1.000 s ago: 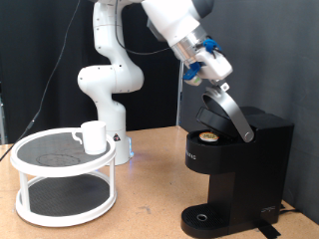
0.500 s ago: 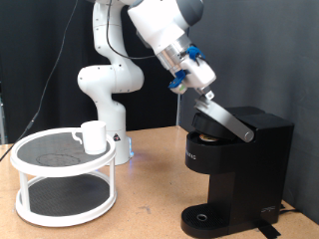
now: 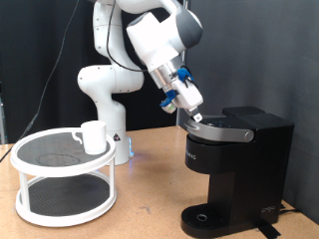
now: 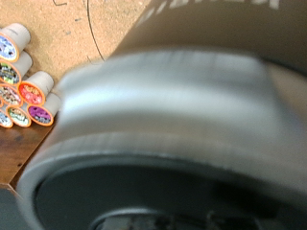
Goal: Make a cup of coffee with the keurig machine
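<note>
A: Exterior view. Keurig [image 3: 239,164] at the right, matte black, boxy, on a wooden table [image 3: 145,214]. Lid [image 3: 221,130] down, lying almost flat over the brew head, silver edge along its front.

B: Position of the gripper?

A: Gripper [image 3: 193,114] at the lid's front edge, touching or nearly touching it, at the end of the white arm [image 3: 159,40] reaching down from the top. Blue parts on the hand. Fingers too small and too crowded against the lid to judge; spread or closed, cannot tell. Nothing seen between them.

B: And the cup?

A: Cup [image 3: 94,136], plain white, upright on the top tier of a round white two-tier rack [image 3: 62,179] at the left, well apart from the keurig. Handle towards the left. Round drip base [image 3: 204,219] of the keurig bare, with a small ring at its centre.

B: Wrist view?

A: Filled almost wholly by the keurig [image 4: 192,115], blurred: a black body above, a pale silver band across the middle, a dark rounded surface below. White lettering along the upper edge, cut off and unreadable. Gripper fingers not discernible. At one side, a cluster of pods [image 4: 21,91] on the wooden surface, with orange, purple, blue and green tops; labels too small to read.

B: Any other writing?

A: Faint marking on the machine's front in the exterior view, illegible.
</note>
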`<state>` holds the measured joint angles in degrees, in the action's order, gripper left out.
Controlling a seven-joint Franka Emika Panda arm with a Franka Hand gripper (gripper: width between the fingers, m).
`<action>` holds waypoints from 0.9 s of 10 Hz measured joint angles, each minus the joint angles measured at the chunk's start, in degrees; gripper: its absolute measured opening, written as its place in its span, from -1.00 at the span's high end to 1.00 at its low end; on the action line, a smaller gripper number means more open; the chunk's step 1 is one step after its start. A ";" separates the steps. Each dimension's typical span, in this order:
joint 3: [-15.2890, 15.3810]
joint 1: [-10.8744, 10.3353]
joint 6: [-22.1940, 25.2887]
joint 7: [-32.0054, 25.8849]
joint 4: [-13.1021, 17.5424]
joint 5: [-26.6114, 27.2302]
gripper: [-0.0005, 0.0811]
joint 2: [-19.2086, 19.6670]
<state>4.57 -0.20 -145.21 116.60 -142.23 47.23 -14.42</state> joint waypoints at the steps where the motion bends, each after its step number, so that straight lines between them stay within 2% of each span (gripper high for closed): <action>1: -0.10 0.00 -0.36 -1.16 -0.10 1.07 0.99 -0.02; 7: -0.28 0.01 -0.39 -3.01 -0.23 3.26 0.99 -0.09; 9: -0.79 0.01 1.40 -3.65 -0.21 5.12 0.99 -0.30</action>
<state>3.77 -0.19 -143.81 112.95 -142.44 52.35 -14.72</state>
